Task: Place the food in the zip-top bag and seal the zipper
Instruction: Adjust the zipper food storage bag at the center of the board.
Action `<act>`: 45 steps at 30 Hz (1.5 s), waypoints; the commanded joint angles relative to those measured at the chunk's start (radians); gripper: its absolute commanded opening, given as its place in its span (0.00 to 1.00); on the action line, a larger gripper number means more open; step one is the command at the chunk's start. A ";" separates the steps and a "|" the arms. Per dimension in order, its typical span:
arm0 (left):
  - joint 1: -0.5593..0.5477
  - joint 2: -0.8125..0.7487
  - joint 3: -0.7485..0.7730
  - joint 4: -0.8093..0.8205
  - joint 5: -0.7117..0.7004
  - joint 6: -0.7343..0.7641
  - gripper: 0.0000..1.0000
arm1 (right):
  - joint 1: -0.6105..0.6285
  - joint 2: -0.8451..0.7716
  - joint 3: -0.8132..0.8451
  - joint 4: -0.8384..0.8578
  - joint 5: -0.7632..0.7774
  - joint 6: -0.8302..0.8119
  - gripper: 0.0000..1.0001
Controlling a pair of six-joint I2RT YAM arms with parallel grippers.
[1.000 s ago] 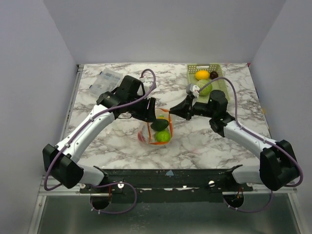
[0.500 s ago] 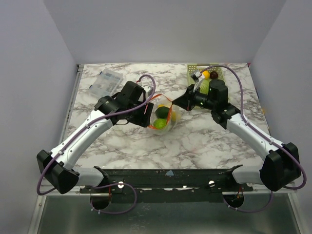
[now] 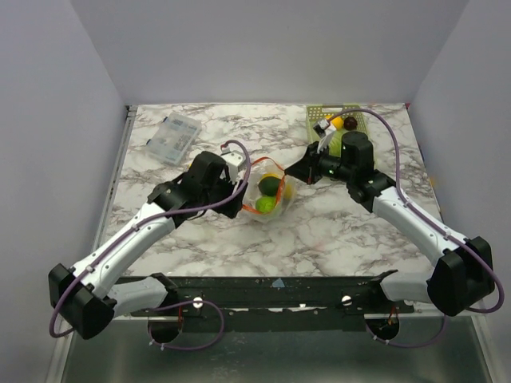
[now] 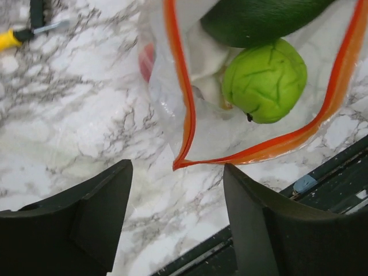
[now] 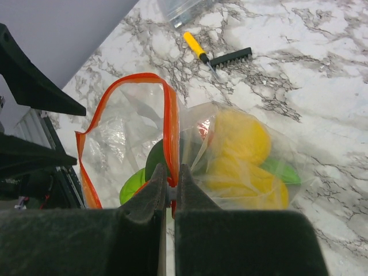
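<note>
Left gripper [image 4: 175,184] just released and backed off, jaws apart, leaving zip-top bag [image 3: 267,195] mid table [image 3: 335,231], lemon [image 5: 241,138] and green round piece [image 4: 264,80] inside, held open by right gripper [image 5: 168,172] clamped on the zipper [image 5: 171,123]; half-hidden basket [image 3: 311,120] may still hold food.

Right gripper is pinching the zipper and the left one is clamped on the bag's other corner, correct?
Not quite. The right gripper does pinch the zipper, but the left gripper is open: the left wrist view shows its fingers apart, the bag corner lying ahead of them, ungripped.
</note>
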 commanded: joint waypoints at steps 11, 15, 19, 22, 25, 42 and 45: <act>-0.079 -0.176 -0.234 0.329 0.140 0.502 0.86 | 0.004 0.013 0.042 -0.047 -0.022 -0.075 0.00; -0.106 -0.142 -0.260 0.358 0.084 0.552 0.75 | 0.005 0.020 0.041 -0.044 -0.025 -0.072 0.00; -0.114 -0.139 -0.279 0.414 0.049 0.550 0.57 | 0.005 0.016 0.034 -0.040 -0.023 -0.070 0.00; -0.118 -0.134 -0.266 0.431 0.043 0.537 0.33 | 0.005 0.013 0.030 -0.040 -0.011 -0.070 0.00; -0.118 -0.119 -0.242 0.423 0.017 0.508 0.00 | 0.004 -0.002 0.022 -0.035 0.024 -0.061 0.00; -0.060 -0.483 -0.424 0.407 -0.039 0.208 0.00 | -0.021 -0.079 -0.087 -0.019 0.211 -0.010 0.00; 0.007 -0.504 -0.430 0.425 -0.080 0.089 0.00 | -0.052 -0.083 -0.088 -0.031 0.248 0.005 0.00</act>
